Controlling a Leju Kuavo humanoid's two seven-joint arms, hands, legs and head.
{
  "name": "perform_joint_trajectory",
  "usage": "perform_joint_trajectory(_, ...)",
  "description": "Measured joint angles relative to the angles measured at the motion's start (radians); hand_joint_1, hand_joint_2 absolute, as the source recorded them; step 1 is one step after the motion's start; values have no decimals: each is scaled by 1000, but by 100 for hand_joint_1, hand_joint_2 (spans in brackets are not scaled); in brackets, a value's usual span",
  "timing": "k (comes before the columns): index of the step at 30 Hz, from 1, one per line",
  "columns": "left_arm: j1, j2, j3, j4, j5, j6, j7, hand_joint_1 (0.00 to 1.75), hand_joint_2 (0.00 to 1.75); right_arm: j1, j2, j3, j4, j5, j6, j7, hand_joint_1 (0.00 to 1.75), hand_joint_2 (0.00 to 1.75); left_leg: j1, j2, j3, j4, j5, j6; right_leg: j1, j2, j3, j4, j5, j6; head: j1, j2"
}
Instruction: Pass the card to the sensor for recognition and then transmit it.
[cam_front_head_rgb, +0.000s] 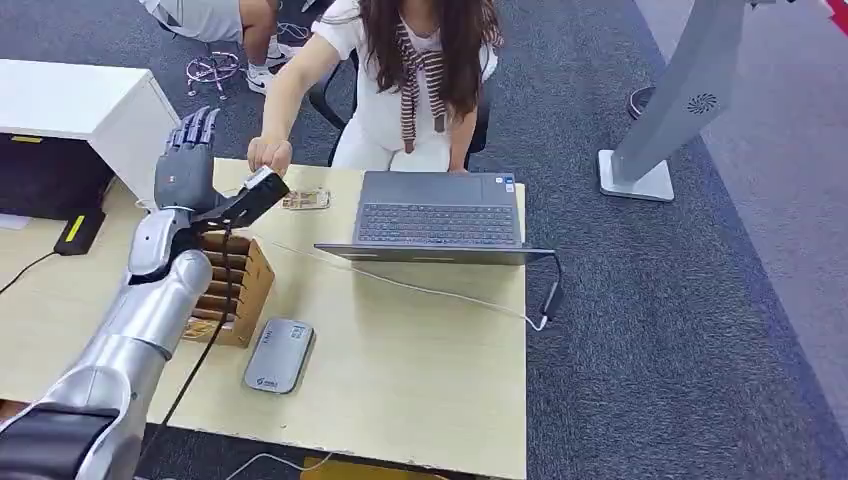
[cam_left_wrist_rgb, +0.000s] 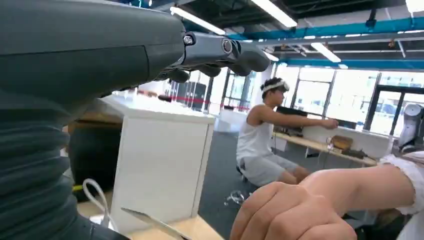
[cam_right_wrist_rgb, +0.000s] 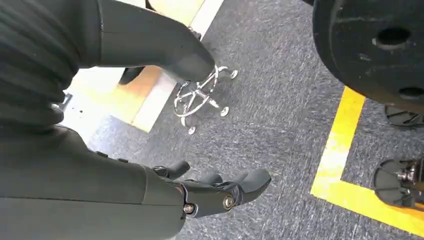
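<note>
1. Pale wood table (cam_front_head_rgb: 420, 350) fills my head view, with an open laptop (cam_front_head_rgb: 437, 215) at its far edge.
2. A wooden slotted rack (cam_front_head_rgb: 232, 285) stands under my left arm; a grey sensor (cam_front_head_rgb: 279, 354) lies flat just beside it, on the near side.
3. My left hand (cam_front_head_rgb: 190, 165) is raised over the table's far left – fingers straight and apart, holding nothing.
4. A seated person's hand (cam_front_head_rgb: 268, 155) rests at my thumb, holding the card (cam_front_head_rgb: 306, 199) out to me.
5. My right hand (cam_right_wrist_rgb: 220, 192) hangs over the floor – fingers loosely extended, empty.
</note>
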Motion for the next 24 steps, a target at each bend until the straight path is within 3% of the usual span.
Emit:
perform_joint_trajectory(7,-74,19,-52,87,-82,35,39,0,175,-10,-5,6,1,26,1,12,0,175,0,-1,0,0,0,0,0,0,0,0,0,0,0,0)
perform_joint_trajectory(15,-104,22,-78,129,-94,38,45,0,175,-17,-5,6,1,32,1,16,0,175,0,0,0,0,0,0,0,0,0,0,0,0,0,0)
perform_joint_trajectory(16,-105,22,-78,132,-94,38,45,175,175,-17,-5,6,1,32,1,16,0,175,0,0,0,0,0,0,0,0,0,0,0,0,0,0)
perform_joint_trajectory(24,-108,21,-93,149,-90,35,40,175,175,-20,-5,6,1,33,2,18,0,175,0,0,0,0,0,0,0,0,0,0,0,0,0,0)
